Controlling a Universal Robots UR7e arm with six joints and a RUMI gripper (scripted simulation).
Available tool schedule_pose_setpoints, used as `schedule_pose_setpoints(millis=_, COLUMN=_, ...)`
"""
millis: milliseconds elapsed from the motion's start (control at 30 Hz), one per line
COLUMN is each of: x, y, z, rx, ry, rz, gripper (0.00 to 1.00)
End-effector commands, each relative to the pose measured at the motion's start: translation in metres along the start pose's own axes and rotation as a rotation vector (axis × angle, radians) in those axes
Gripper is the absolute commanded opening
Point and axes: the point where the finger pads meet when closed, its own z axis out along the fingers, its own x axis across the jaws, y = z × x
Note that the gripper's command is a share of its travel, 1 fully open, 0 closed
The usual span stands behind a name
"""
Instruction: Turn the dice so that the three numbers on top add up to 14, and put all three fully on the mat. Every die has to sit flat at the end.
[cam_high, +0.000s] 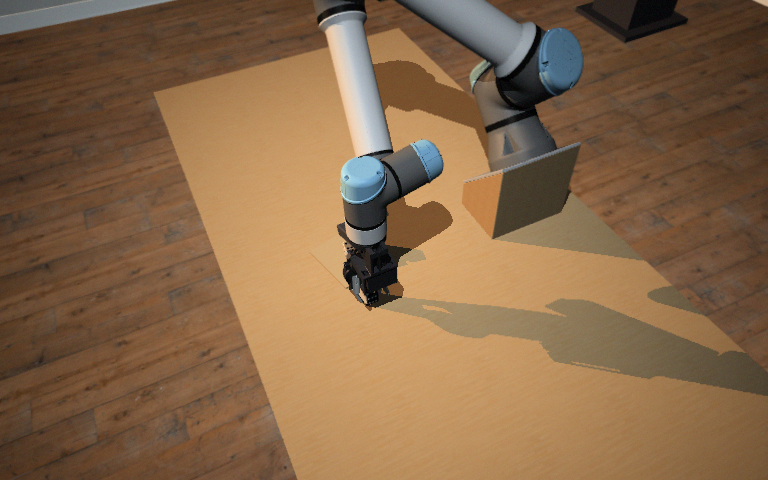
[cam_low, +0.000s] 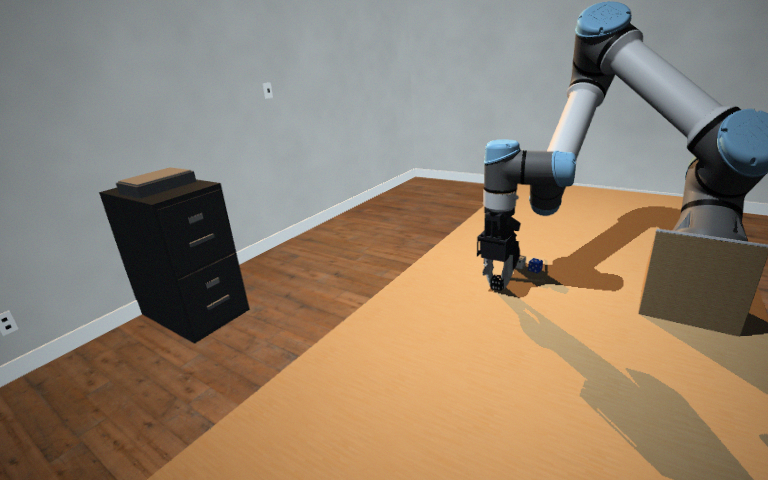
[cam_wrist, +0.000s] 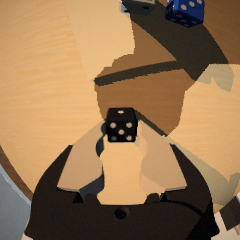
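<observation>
My gripper (cam_high: 365, 301) (cam_low: 497, 284) (cam_wrist: 121, 120) points down with both fingertips against the sides of a black die (cam_low: 496, 281) (cam_wrist: 121, 131), and is shut on it. The die's large face in the wrist view shows five pips, and a narrow face beyond it shows one. Its underside is hidden. A blue die (cam_low: 535, 264) (cam_wrist: 185, 12) and a white die (cam_low: 521, 262) (cam_wrist: 139, 7) stand side by side beyond the gripper; the wrist view cuts both off, so their top numbers are unclear. The pale mat (cam_high: 328, 255) (cam_wrist: 100, 30) nearly matches the table; the black die appears just outside its near edge.
An upright panel (cam_high: 529, 195) (cam_low: 699, 283) stands in front of the robot base. The arm's shadows fall across the table (cam_high: 317, 384) (cam_low: 362, 367) and around the dice. A black filing cabinet (cam_low: 198, 266) stands on the floor away from the table.
</observation>
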Motion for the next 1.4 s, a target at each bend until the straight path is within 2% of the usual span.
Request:
schedule_pose_setpoints(millis=0, x=0.000, y=0.000, z=0.000, rx=0.000, ry=-0.001, rz=0.000, gripper=0.10)
schedule_pose_setpoints(millis=1100, x=0.000, y=0.000, z=-0.001, rx=0.000, ry=-0.001, rz=0.000, gripper=0.10)
schedule_pose_setpoints(millis=1367, x=0.000, y=0.000, z=-0.019, rx=0.000, ry=-0.001, rz=0.000, gripper=0.10)
